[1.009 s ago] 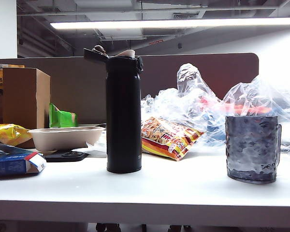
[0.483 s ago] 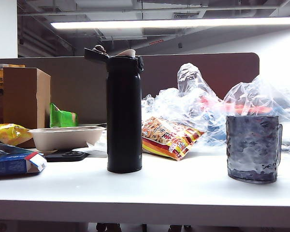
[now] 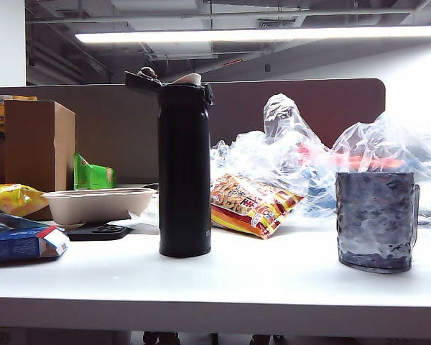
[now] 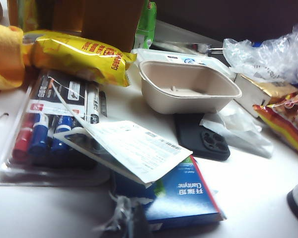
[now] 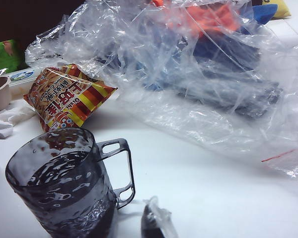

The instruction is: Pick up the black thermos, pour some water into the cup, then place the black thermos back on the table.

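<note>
The black thermos point(image 3: 184, 169) stands upright left of centre on the white table point(image 3: 273, 280), its flip lid hinged open. To its right sits the cup point(image 3: 376, 221), dark, dimpled and upright; the right wrist view shows its handle and hollow inside point(image 5: 59, 183). Neither gripper appears in the exterior view. My left gripper point(image 4: 126, 220) shows only as blurred, tape-wrapped tips, shut and empty, over the blue box. Beside the cup's handle my right gripper point(image 5: 154, 225) shows a dark wrapped tip, part open and empty.
Clutter lines the back: cardboard box point(image 3: 39, 144), beige tray point(image 3: 97, 205), blue box point(image 4: 181, 191), marker pack point(image 4: 44, 134), black phone point(image 4: 203, 139), striped snack bag point(image 3: 248, 205) and crumpled clear plastic bags point(image 5: 198, 64). A brown partition stands behind.
</note>
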{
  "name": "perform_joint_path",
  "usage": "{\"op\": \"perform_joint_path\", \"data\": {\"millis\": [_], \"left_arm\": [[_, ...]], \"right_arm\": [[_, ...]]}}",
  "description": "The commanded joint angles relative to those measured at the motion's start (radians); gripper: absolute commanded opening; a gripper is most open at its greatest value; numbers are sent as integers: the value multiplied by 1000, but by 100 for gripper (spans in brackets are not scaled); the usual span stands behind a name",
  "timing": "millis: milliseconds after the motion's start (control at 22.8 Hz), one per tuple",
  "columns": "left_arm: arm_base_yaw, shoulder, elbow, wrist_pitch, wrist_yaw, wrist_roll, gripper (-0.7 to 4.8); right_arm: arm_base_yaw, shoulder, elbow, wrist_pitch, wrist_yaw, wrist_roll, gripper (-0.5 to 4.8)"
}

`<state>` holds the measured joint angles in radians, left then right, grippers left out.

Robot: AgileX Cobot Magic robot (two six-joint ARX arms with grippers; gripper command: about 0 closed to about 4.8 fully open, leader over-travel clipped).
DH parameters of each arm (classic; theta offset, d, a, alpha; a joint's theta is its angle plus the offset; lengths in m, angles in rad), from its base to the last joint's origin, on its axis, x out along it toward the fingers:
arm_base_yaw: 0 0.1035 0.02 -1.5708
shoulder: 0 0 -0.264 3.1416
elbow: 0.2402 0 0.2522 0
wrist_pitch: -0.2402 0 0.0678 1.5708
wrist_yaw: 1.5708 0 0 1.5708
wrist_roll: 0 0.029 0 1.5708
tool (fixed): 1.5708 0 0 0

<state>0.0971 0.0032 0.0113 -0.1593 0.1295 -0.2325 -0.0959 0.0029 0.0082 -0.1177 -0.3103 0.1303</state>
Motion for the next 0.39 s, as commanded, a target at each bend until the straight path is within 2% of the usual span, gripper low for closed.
{"op": "perform_joint_path", "data": {"millis": [44, 175, 395], "left_arm": [[-1, 1, -1, 6, -26, 119, -5], [-2, 1, -1, 7, -74, 174, -5], [-2, 1, -1, 3, -153, 173, -5]], "right_arm": [[0, -1, -4, 18, -3, 0, 73], [0, -1, -4, 18, -3, 0, 73], [0, -1, -4, 18, -3, 0, 73]]}}
